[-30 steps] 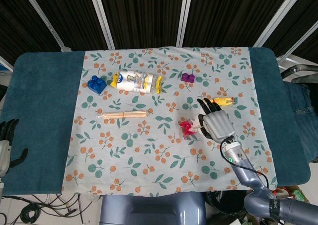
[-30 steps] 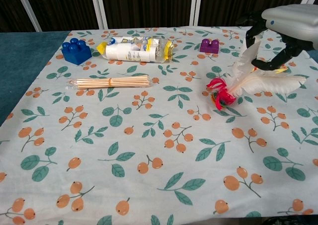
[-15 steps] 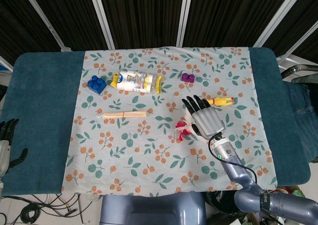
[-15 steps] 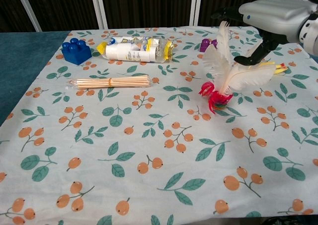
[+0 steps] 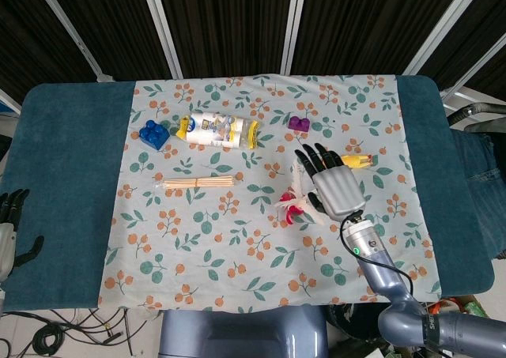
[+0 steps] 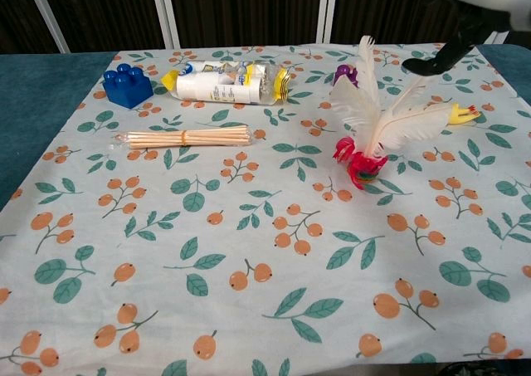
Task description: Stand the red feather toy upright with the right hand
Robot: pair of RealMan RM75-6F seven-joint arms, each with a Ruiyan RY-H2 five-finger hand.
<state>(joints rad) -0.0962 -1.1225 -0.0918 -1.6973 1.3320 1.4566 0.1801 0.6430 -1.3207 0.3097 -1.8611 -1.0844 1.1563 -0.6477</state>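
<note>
Right hand [image 5: 335,187] lifted off; feather toy [image 6: 371,129] upright below (free-standing).

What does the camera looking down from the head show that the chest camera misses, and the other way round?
Only the head view shows the left hand resting off the cloth at the table's edge, and the whole right hand, fingers spread, above the toy. Only the chest view shows the red feather toy from the side: red base on the cloth, white feathers pointing up, the hand clear of them. Both show the blue block, the white pack, the stick bundle and the purple block.
</note>
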